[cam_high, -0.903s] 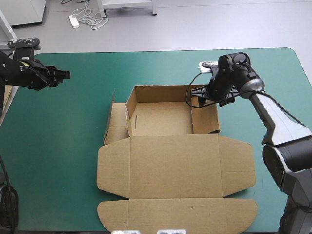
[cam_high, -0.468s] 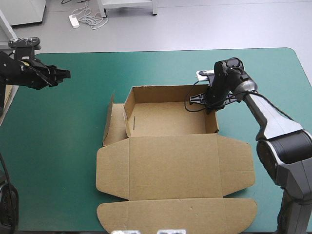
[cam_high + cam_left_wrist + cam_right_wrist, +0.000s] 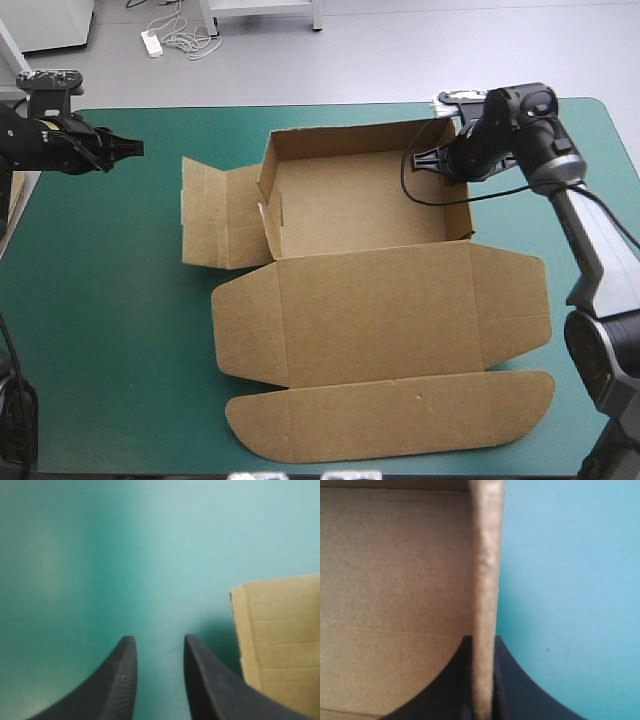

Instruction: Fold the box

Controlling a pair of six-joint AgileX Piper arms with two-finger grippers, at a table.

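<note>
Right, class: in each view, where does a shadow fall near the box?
High view: a narrow shadow on the cover edges the box along its flat lid. Left wrist view: a darker patch lies on the cover between the left hand and the box's flap. Right wrist view: the cover beside the wall pinched by the right hand has a soft, darker shadow.

Brown box [image 3: 360, 205]: open tray, partly folded.
Walls raised, being lifted off the far half of the teal-green cover [image 3: 120, 330]; lid [image 3: 380, 315] flat toward the near edge; left flap [image 3: 215, 215] lying flat, unfolded outward.
</note>
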